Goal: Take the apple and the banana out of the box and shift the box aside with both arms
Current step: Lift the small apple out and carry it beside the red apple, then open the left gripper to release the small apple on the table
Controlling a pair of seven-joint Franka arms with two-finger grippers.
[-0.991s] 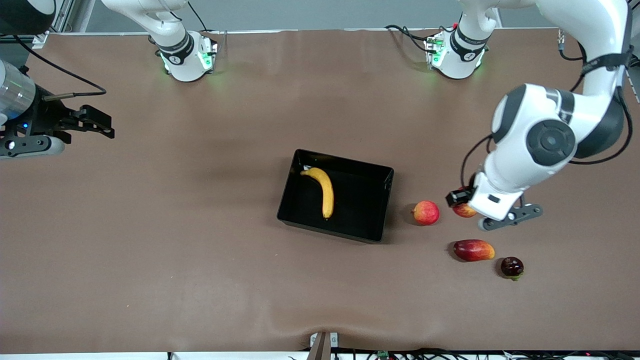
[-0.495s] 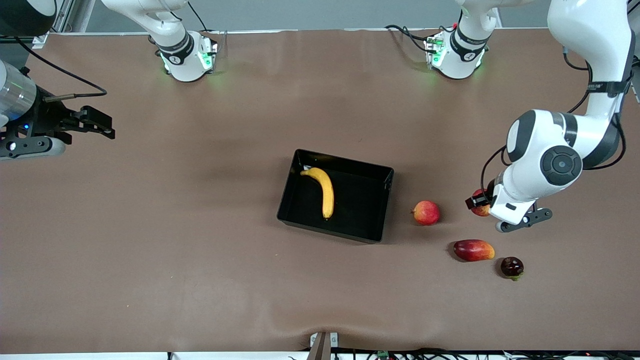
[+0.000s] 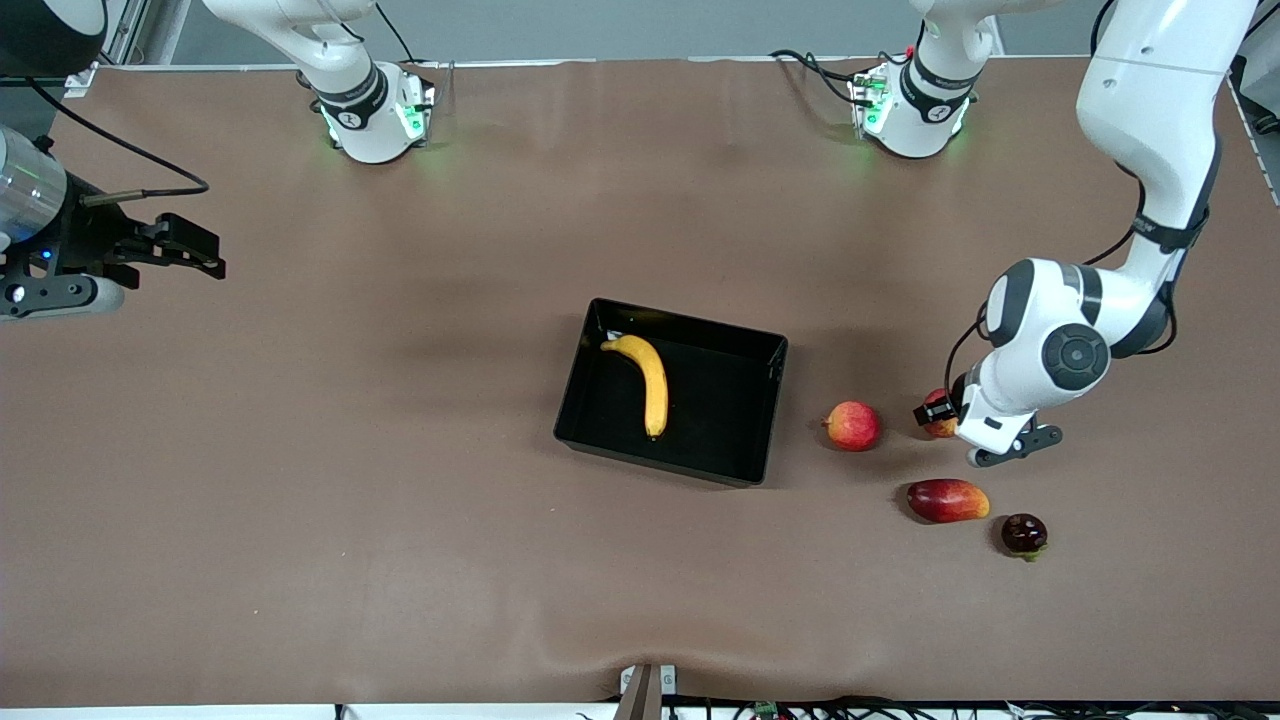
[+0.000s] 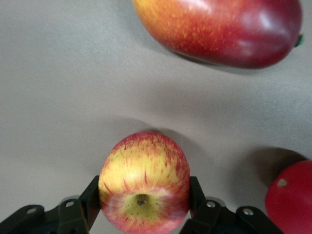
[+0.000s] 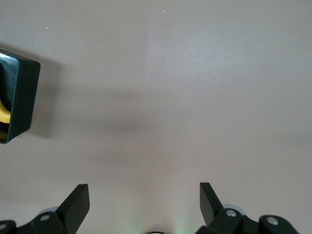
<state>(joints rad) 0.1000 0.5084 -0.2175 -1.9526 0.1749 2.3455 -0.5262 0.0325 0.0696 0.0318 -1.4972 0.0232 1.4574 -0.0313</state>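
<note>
Left gripper [image 4: 141,204]: clamped on apple [image 4: 144,183]; table [image 3: 400,500] below
Right gripper [image 5: 144,201]: fingers wide, waiting
Banana [image 3: 647,378]: in box [image 3: 720,465]

- The left gripper [image 3: 935,413] sits low at the left arm's end of the table, its fingers [image 4: 90,195] closed on the apple [image 4: 144,182]; whether the apple rests on the cloth or is just off it is unclear.
- Between it and the box [image 3: 765,415] stands the pinkish-red fruit [image 3: 852,425].
- The mango [image 3: 947,500] and a dark fruit [image 3: 1024,534] lie nearer the camera.
- In the box, the banana [image 3: 647,379] fills the half toward the right arm's end; the remaining half is bare.
- The right gripper [image 3: 190,247], jaws apart, waits over bare cloth at its own end.
</note>
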